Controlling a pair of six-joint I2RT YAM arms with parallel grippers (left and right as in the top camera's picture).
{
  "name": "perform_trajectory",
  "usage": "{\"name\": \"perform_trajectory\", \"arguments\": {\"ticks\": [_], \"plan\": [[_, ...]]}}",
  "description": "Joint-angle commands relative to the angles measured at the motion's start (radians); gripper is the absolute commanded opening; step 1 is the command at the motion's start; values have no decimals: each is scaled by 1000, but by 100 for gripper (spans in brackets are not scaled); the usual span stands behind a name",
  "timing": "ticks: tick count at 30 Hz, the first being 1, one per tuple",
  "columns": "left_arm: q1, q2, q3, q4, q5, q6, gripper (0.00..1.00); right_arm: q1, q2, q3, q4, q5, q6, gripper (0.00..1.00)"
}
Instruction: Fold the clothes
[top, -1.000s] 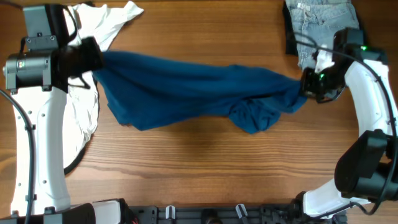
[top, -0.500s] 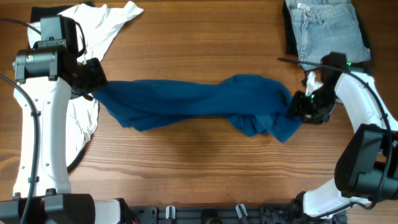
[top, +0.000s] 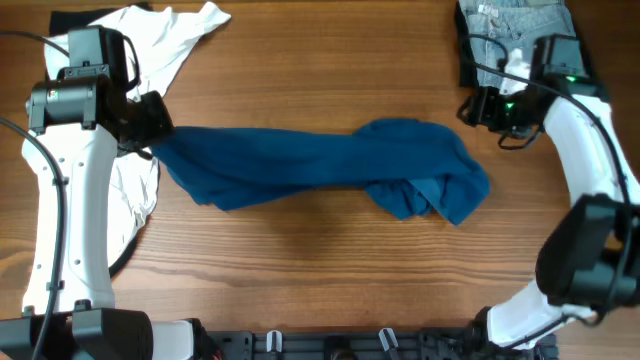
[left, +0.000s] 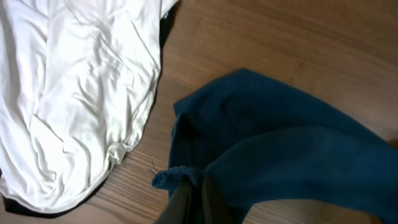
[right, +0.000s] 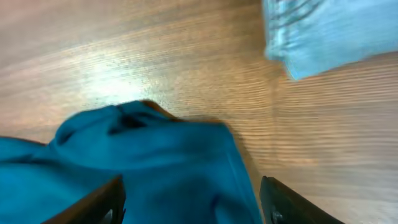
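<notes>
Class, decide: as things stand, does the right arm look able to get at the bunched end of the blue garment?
Probably yes. The right gripper hangs open close by the bunched end of the blue garment, and nothing lies between them.

LIGHTING AND IMAGE QUALITY

Overhead view: bright, even, diffuse light; a faint soft shadow under the blue garment (top: 300, 165). Right wrist view: blurred throughout, with a glare patch on the table (right: 124, 81) ahead-left of the right gripper (right: 193, 199), which is itself defocused. Left wrist view: sharper and dimmer; the left gripper (left: 198, 190) is soft at close range.
</notes>
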Motion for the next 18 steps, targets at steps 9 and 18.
{"name": "perform_trajectory", "arguments": {"ticks": [9, 18], "plan": [[6, 4, -6, 53, 6, -17, 4, 71, 252, 13, 176, -100, 34, 56], [6, 4, -6, 123, 5, -17, 4, 63, 198, 123, 186, -135, 26, 4]]}}
